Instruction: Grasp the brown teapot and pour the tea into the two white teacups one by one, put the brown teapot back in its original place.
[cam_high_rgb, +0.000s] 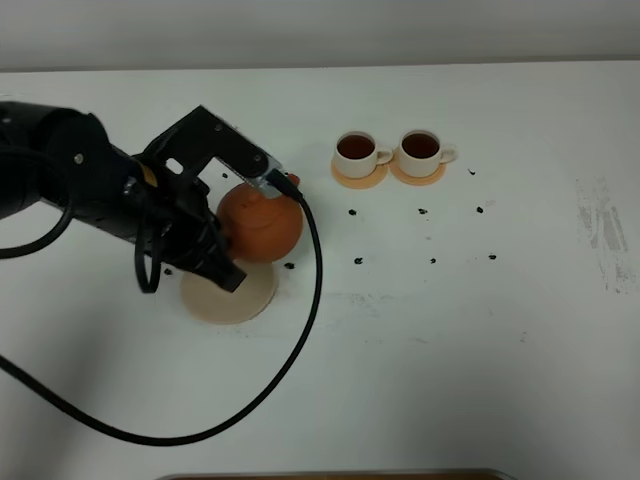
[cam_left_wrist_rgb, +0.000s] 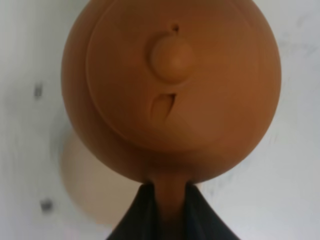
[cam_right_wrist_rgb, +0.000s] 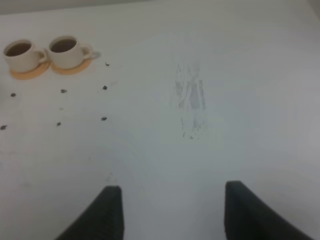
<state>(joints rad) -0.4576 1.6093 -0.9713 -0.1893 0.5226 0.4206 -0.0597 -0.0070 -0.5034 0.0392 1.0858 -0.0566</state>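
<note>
Brown teapot (cam_left_wrist_rgb: 170, 90), rigid, smooth, probably heavy and breakable clay, hangs beyond the left gripper (cam_left_wrist_rgb: 170, 200), jaws closed on its straight handle, above the beige coaster (cam_high_rgb: 228, 293); right jaws open.

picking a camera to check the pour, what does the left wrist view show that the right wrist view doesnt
Of the two wrist views, only the left shows the brown teapot from above, its lid knob, the left claw shut on its handle, and the beige coaster below. Of the two, only the right shows the two white teacups, both holding dark tea, on orange coasters, plus the open right claw. Both show the white table and its black marks.
</note>
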